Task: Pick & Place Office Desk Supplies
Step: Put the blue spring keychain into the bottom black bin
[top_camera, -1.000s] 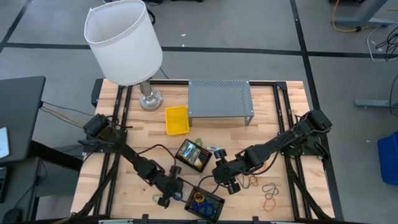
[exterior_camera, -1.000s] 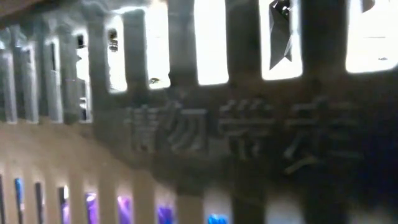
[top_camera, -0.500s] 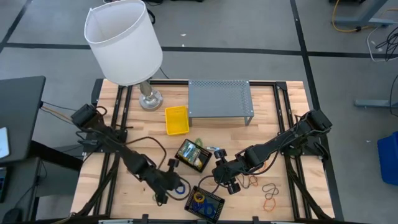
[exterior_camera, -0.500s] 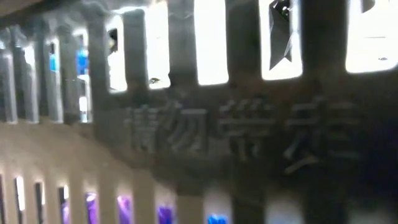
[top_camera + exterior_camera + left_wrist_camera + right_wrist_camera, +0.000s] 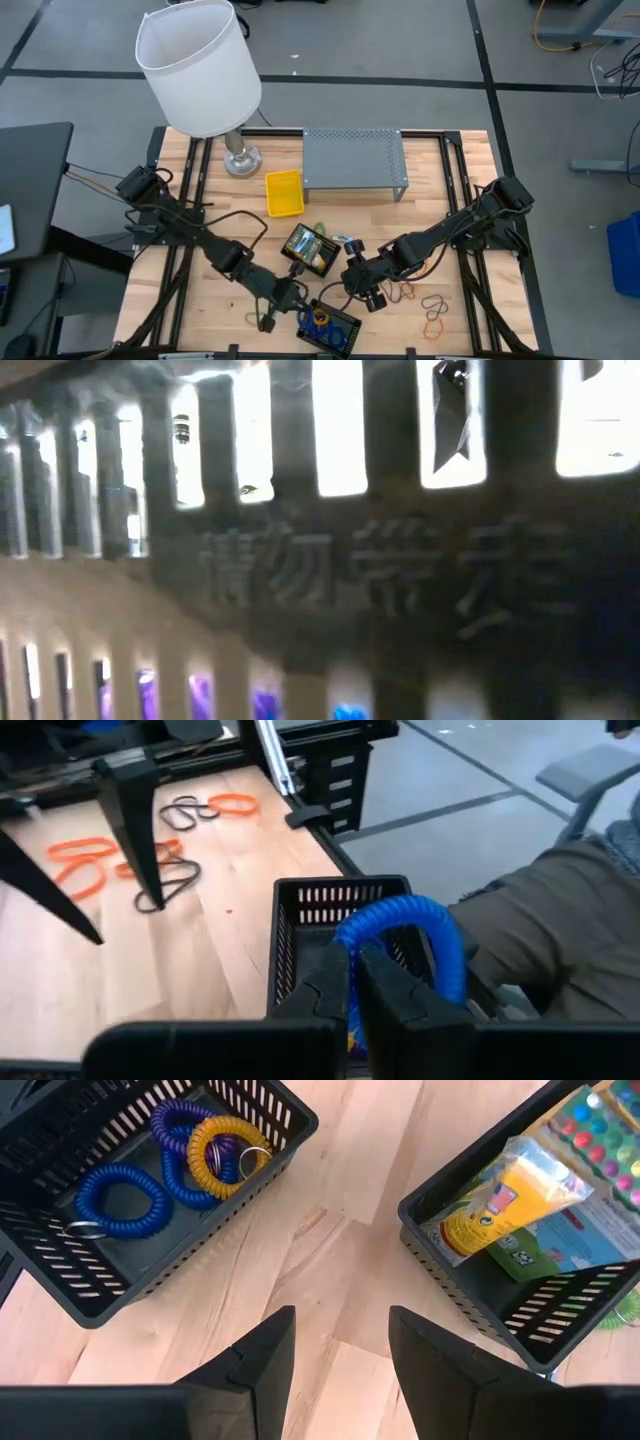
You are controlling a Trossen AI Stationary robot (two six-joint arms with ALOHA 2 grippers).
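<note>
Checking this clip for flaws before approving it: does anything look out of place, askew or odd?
The low view is blocked by a slatted wall right at the lens. Several rubber bands lie loose on the table. Otherwise orderly: the left claw holds a blue coil over the black basket; the right claw hovers open.

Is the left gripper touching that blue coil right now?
Touching. The left wrist view shows the left gripper closed on the blue coil, which loops up from between its fingers above the black basket.

Blue coiled band in the dark left end effector, blue, purple and yellow coils in a black slatted basket, orange loops on pale wood bench, yellow bin, grey perforated shelf, white lampshade
</note>
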